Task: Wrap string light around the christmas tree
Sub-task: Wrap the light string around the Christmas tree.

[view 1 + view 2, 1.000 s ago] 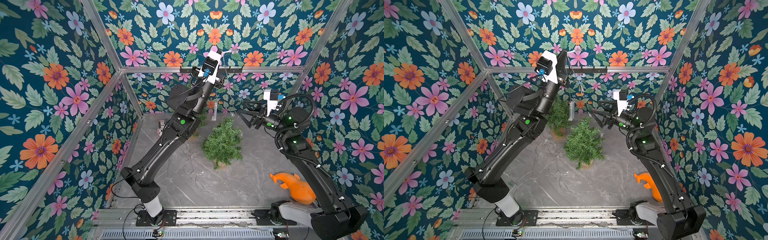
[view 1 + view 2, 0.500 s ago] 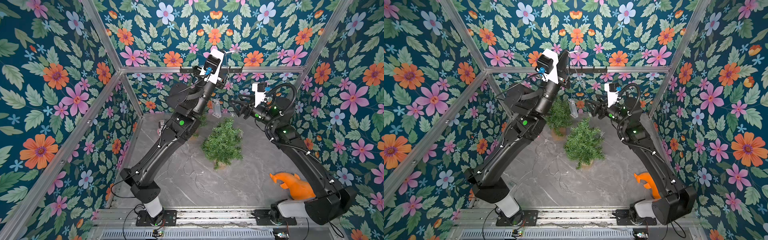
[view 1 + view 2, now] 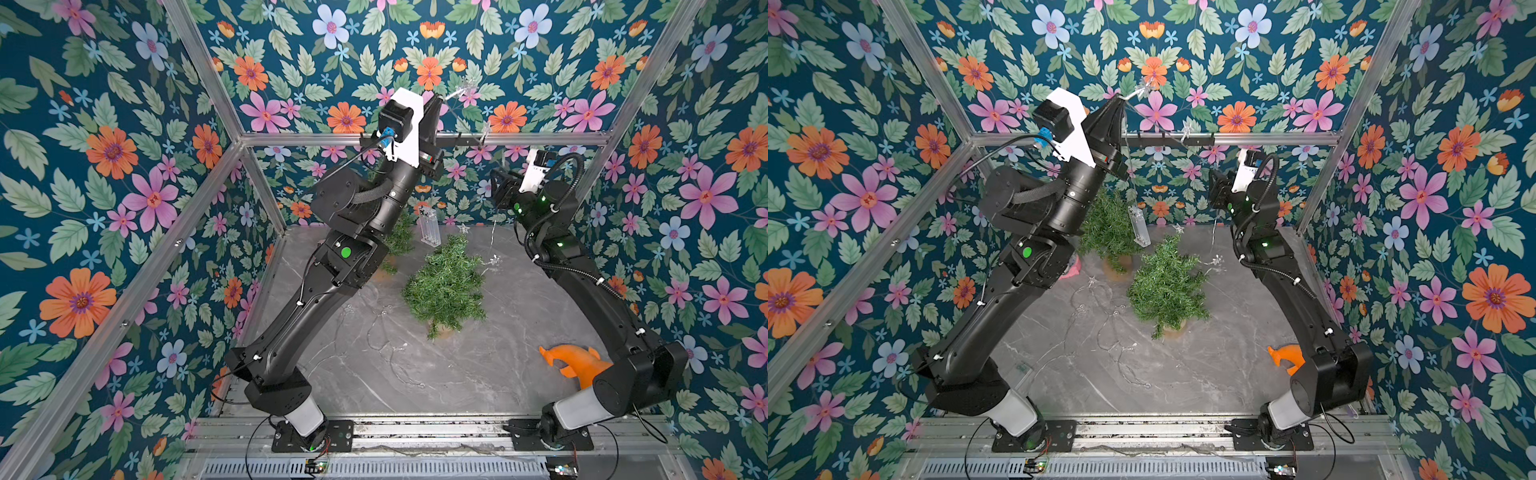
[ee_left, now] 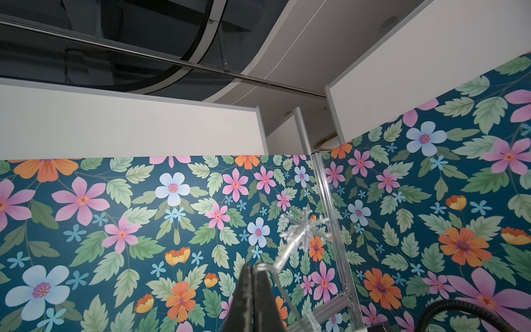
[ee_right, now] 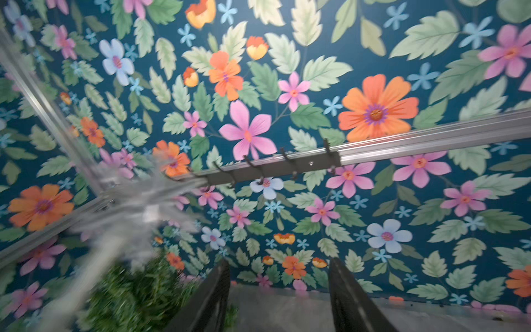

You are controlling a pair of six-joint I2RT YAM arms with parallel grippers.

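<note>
High up, the left gripper [image 4: 253, 268] pinches the string light [image 4: 303, 230], far above the christmas tree [image 3: 446, 286].
Its fingers are shut tight on the thin wire, and one clear star pokes out past the tips. The wire runs down past the hook rail [image 5: 273, 169] to a hanging star [image 3: 494, 261] just beside the tree, which stands near the middle of the table [image 3: 415, 374]. More wire lies loose toward the table's left edge. The right gripper [image 5: 280, 264] is partly open and holds nothing; a blurry star sits off to its side, not between the fingers. If it shuts there, it may grab only air. The wire could also catch on the hooks. A hard tug might tip the tree, which looks light.
</note>
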